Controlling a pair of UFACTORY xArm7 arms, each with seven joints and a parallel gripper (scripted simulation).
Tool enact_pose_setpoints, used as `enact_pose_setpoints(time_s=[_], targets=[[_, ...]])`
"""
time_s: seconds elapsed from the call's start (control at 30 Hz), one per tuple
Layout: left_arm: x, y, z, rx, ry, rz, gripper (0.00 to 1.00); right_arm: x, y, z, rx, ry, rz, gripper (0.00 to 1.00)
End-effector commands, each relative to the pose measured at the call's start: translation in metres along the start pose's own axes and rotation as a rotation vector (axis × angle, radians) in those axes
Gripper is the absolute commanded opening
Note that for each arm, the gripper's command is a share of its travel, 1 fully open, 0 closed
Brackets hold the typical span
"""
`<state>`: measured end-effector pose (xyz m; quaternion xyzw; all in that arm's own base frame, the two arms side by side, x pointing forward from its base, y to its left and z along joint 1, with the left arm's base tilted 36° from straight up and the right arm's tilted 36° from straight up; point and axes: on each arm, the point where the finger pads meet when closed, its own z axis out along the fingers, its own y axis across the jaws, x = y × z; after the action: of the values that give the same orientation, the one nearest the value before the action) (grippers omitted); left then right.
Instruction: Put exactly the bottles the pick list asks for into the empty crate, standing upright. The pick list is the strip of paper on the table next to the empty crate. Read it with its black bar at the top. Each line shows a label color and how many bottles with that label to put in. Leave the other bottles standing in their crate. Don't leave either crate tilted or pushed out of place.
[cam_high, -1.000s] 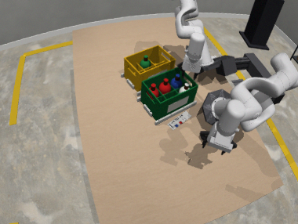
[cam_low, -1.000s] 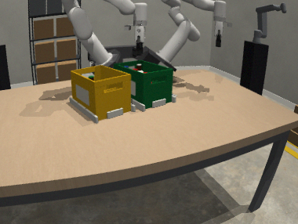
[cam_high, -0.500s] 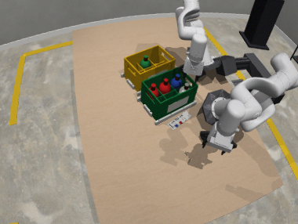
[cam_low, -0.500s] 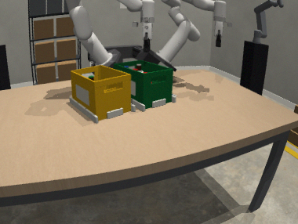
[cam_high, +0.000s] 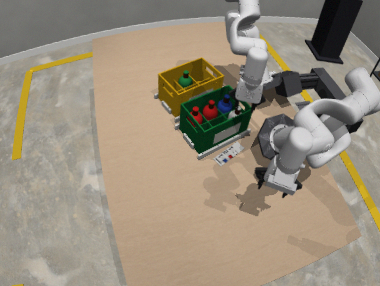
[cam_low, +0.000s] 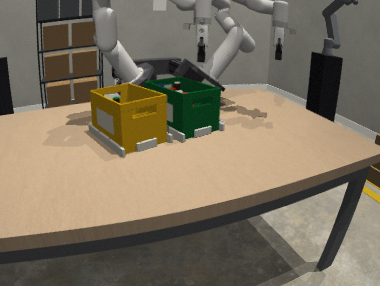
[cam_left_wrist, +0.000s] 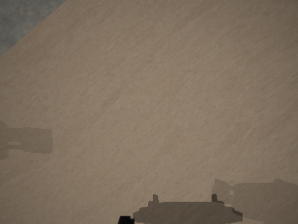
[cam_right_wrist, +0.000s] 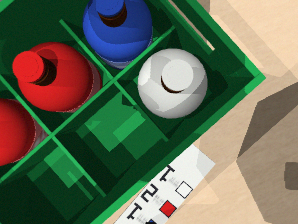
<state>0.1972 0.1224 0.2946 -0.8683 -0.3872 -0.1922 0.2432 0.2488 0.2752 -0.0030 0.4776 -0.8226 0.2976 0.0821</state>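
The green crate (cam_high: 201, 140) (cam_low: 200, 116) holds two red bottles (cam_high: 210, 110) (cam_right_wrist: 55, 80), a blue bottle (cam_high: 225, 106) (cam_right_wrist: 117, 35) and a white bottle (cam_right_wrist: 172, 87), all upright in separate compartments. The yellow crate (cam_high: 167, 94) (cam_low: 145, 131) holds a green bottle (cam_high: 185, 80). Both crates sit level. The pick list (cam_high: 229, 153) (cam_right_wrist: 199, 162) lies beside the green crate; its lines read 1 white, 2 red, 1 blue. My right gripper (cam_high: 246, 106) (cam_low: 201, 53) is open and empty above the green crate's white-bottle end. My left gripper (cam_high: 272, 190) (cam_low: 279, 52) is open and empty, away from the crates.
Light grey locating blocks (cam_high: 224, 145) (cam_low: 147, 144) edge the crates at table level. The crates stand close together. The dark arm base (cam_high: 275, 136) stands near the green crate and the list. Beyond the table are a shelf with boxes (cam_low: 56, 62) and a black pedestal (cam_low: 324, 85).
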Motion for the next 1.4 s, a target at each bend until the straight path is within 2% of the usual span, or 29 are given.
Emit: enact_pose_setpoints(time_s=[0.0, 0.17, 0.23, 0.73, 0.8, 1.3, 1.37], targets=[[0.001, 0.0, -0.001, -0.001, 0.003, -0.001, 1.0, -0.022, 0.002, -0.009, 0.0, 0.0, 0.0, 0.65], [0.001, 0.0, -0.001, -0.001, 0.003, -0.001, 1.0, -0.045, 0.005, -0.017, 0.0, 0.0, 0.0, 0.65], [0.001, 0.0, -0.001, -0.001, 0.003, -0.001, 1.0, -0.045, 0.005, -0.017, 0.0, 0.0, 0.0, 0.65], [0.001, 0.0, -0.001, -0.001, 0.003, -0.001, 1.0, -0.115, 0.013, -0.043, 0.0, -0.001, 0.0, 0.65], [0.001, 0.0, -0.001, -0.001, 0.003, -0.001, 1.0, -0.115, 0.013, -0.043, 0.0, -0.001, 0.0, 0.65], [0.001, 0.0, -0.001, -0.001, 0.003, -0.001, 1.0, -0.185, 0.021, -0.069, 0.0, -0.001, 0.0, 0.65], [0.001, 0.0, -0.001, -0.001, 0.003, -0.001, 1.0, -0.185, 0.021, -0.069, 0.0, -0.001, 0.0, 0.65]])
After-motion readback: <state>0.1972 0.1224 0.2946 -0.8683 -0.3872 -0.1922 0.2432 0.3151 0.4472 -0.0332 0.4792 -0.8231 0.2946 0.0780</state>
